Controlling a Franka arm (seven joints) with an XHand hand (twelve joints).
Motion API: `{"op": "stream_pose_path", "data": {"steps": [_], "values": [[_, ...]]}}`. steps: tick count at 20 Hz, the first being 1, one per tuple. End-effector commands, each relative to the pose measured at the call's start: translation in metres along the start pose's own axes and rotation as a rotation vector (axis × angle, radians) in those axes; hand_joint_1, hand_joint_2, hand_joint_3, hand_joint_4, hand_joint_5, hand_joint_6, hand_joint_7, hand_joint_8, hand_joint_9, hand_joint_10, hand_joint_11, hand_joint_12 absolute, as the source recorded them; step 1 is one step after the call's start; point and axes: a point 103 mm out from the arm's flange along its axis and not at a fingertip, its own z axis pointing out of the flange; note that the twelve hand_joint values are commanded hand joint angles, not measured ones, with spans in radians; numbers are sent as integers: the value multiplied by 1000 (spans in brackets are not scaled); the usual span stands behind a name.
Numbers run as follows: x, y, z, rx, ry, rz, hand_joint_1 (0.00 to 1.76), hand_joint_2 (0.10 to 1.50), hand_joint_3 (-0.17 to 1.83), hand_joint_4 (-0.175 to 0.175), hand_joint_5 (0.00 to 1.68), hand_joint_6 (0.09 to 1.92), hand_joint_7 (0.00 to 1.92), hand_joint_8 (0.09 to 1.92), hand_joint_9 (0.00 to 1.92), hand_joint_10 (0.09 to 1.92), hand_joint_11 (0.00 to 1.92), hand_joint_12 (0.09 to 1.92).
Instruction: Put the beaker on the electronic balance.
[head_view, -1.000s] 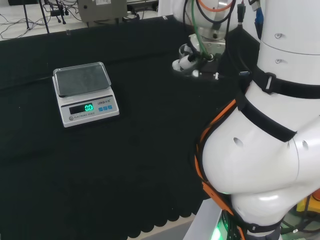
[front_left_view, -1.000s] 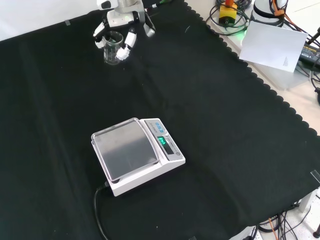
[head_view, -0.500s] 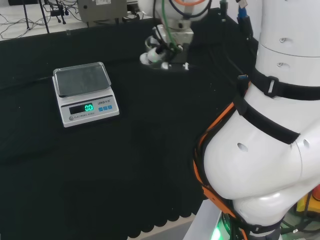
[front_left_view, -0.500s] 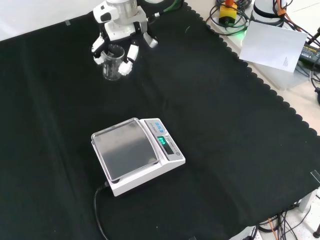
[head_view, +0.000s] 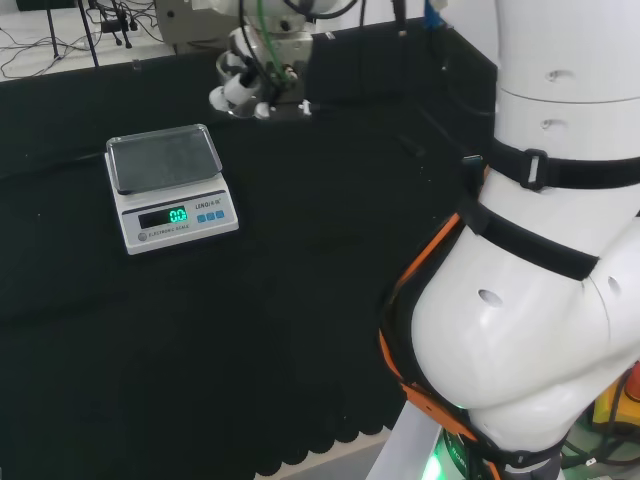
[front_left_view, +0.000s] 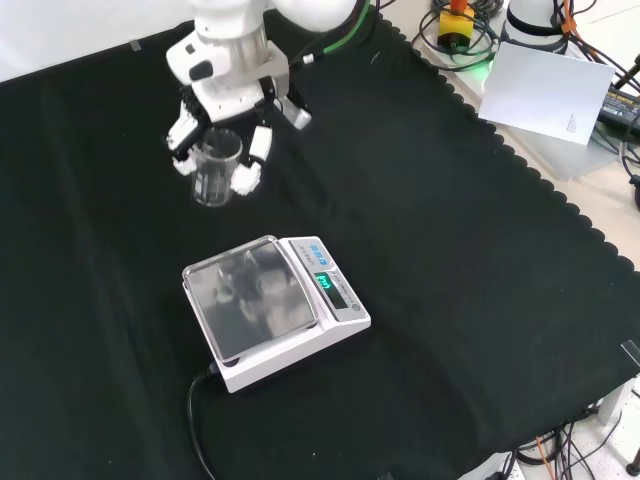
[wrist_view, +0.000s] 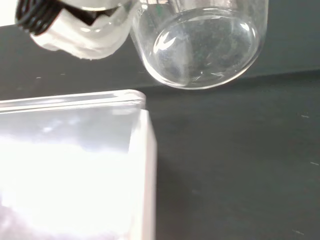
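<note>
The clear glass beaker (front_left_view: 214, 170) hangs upright in the air with my hand (front_left_view: 225, 95) shut on it, fingers curled round its sides. In the front view it is above and a little left of the electronic balance (front_left_view: 275, 310). In the head view the hand (head_view: 252, 85) is up and to the right of the balance (head_view: 170, 187), beyond its far corner. The wrist view looks at the beaker's round base (wrist_view: 200, 45), one fingertip (wrist_view: 75, 27) beside it, and the balance's steel pan (wrist_view: 70, 165) close below. The pan is bare and the display glows green.
The balance's black cable (front_left_view: 200, 440) runs off toward the cloth's near edge in the front view. A white sheet (front_left_view: 545, 90) and cables lie off the cloth at the upper right. The arm's white links (head_view: 530, 250) stand at the head view's right.
The hand has carried the beaker toward the balance: leftward in the head view, downward in the front view. It now hangs lifted off the cloth, close to the pan's far edge.
</note>
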Motion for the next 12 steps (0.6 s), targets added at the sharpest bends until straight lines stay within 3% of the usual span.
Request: {"op": "stream_pose_path", "data": {"steps": [1, 6, 12], "values": [[94, 27, 47, 90, -6, -126, 1185, 879, 640, 30, 843, 1320, 885, 1389, 1175, 1105, 1204, 1068], [110, 41, 76, 126, -4, -146, 1186, 879, 641, 28, 843, 1319, 886, 1389, 1177, 1106, 1206, 1067], [102, 44, 92, 156, -8, -132, 1187, 878, 642, 27, 842, 1318, 888, 1389, 1180, 1106, 1207, 1066]]}}
